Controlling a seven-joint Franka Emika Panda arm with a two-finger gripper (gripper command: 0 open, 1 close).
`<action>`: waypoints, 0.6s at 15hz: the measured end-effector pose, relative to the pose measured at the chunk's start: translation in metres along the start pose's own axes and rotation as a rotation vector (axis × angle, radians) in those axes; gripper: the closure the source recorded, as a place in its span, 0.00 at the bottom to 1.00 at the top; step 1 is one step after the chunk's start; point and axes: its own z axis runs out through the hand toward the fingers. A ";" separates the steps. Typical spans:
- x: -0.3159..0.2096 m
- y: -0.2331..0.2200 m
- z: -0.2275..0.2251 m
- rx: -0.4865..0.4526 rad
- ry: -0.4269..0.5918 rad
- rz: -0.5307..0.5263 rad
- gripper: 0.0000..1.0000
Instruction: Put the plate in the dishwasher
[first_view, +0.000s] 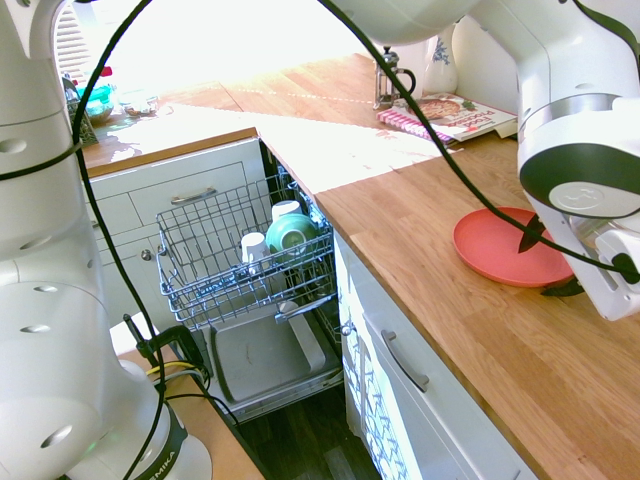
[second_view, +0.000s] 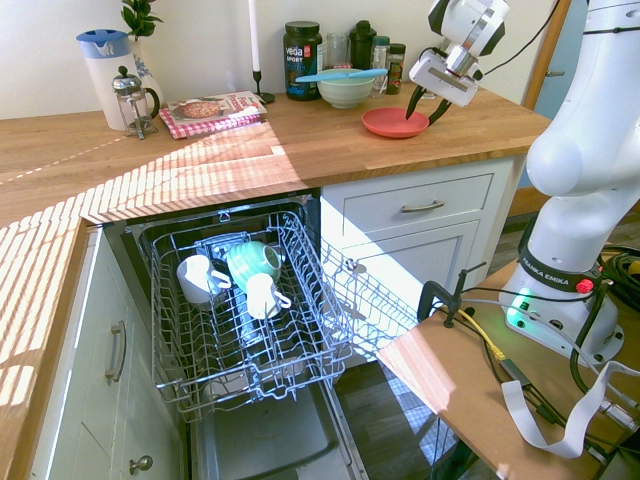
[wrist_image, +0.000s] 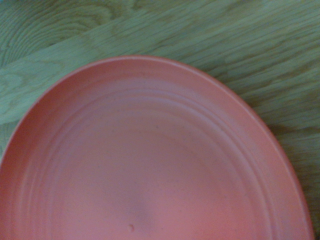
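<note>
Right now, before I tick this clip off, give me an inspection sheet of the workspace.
Surface: wooden worktop, sunlit, dry as far as visible.
Job's things: plate flat on the worktop near its edge; dishwasher open, rack pulled out, holding two white mugs and a green bowl.
Clutter: French press, magazine, pale bowl with blue utensil, jars, candlestick.
End effector: end effector tilted down over the plate's far edge, fingers apart above the rim, plate not lifted.
Cables: black cable hangs across the first exterior view.
Surroundings: white cabinets; window with blinds and side table also seen.
</note>
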 end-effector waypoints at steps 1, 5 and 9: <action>0.000 0.000 0.001 0.000 -0.002 0.001 1.00; -0.001 -0.001 0.008 0.013 -0.014 0.008 1.00; 0.001 0.001 0.012 0.022 -0.021 0.008 1.00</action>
